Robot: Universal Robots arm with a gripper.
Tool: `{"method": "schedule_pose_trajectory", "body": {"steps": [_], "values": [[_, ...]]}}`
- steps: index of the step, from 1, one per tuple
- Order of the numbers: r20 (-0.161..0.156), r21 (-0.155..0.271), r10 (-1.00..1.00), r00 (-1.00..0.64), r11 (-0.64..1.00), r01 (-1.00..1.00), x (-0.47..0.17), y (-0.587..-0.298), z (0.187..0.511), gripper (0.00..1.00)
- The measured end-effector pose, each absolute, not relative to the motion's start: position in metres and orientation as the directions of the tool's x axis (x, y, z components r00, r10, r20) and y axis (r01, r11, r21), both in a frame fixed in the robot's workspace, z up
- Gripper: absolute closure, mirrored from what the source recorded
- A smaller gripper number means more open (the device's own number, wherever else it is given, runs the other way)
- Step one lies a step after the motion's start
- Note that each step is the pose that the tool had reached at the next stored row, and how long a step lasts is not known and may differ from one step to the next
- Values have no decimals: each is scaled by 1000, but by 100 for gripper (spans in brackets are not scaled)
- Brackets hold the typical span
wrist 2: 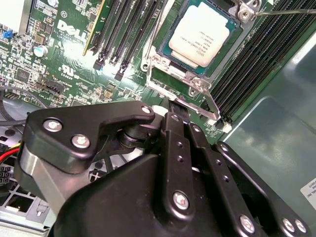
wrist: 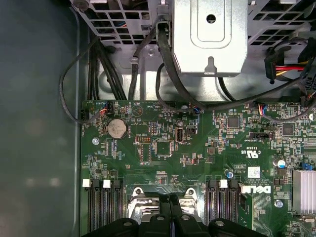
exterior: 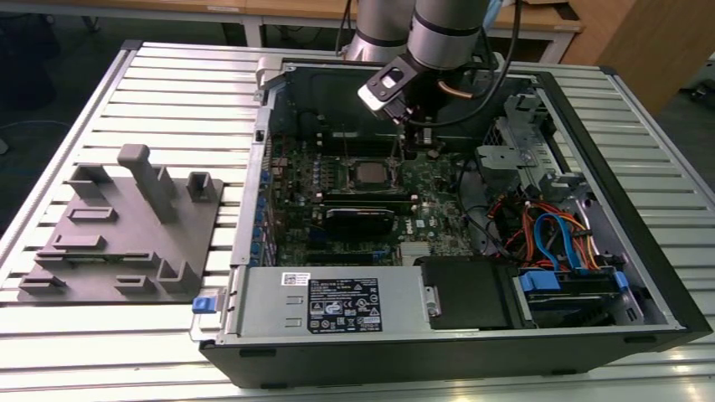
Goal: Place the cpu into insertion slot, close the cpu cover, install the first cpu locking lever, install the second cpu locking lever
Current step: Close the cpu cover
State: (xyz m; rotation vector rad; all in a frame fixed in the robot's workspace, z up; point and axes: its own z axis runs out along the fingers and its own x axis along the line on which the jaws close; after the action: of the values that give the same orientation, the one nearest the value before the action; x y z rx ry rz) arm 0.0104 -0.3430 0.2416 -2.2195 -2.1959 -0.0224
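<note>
Table (exterior: pixel 90 109) of metal slats spreads under everything, and on it lies the big open computer case (exterior: pixel 470 360), side panel off. Over on the exterior view's left sits a grey tray (exterior: pixel 112 243) of moulded holders. Down from the far side comes the arm (exterior: pixel 447 29), reaching straight into the case above the green board (exterior: pixel 430 197).

The gripper (exterior: pixel 421 149) is low over that board, just beside the socket on the exterior view's right. In the second wrist view the gripper (wrist 2: pixel 172 104) has its black fingers (wrist 2: pixel 177 148) pressed together. In the first wrist view only a thin seam shows between them at the gripper's (wrist: pixel 170 200) tip, and nothing is seen held there. That tip sits right at a slanting silver bar (wrist 2: pixel 202 101) on the socket's edge. Whether it touches cannot be told.

And the cpu (wrist 2: pixel 202 32) is already home! Its dull silver top lies flat in the insertion slot (wrist 2: pixel 163 52), with the cpu cover (wrist 2: pixel 177 74) still open as a raised metal frame beside it. Long black memory slots (wrist 2: pixel 256 54) run alongside. A thin wire lever (wrist 2: pixel 286 11) pokes out from the socket's far corner. On the board, well apart from the socket, shines a coin battery (wrist: pixel 117 128).
</note>
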Motion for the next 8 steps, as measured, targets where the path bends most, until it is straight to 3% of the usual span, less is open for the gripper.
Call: {"method": "schedule_pose_trajectory", "body": {"steps": [8], "values": [[24,-4,1000,11,-11,1000,9,-343,242,90]]}}
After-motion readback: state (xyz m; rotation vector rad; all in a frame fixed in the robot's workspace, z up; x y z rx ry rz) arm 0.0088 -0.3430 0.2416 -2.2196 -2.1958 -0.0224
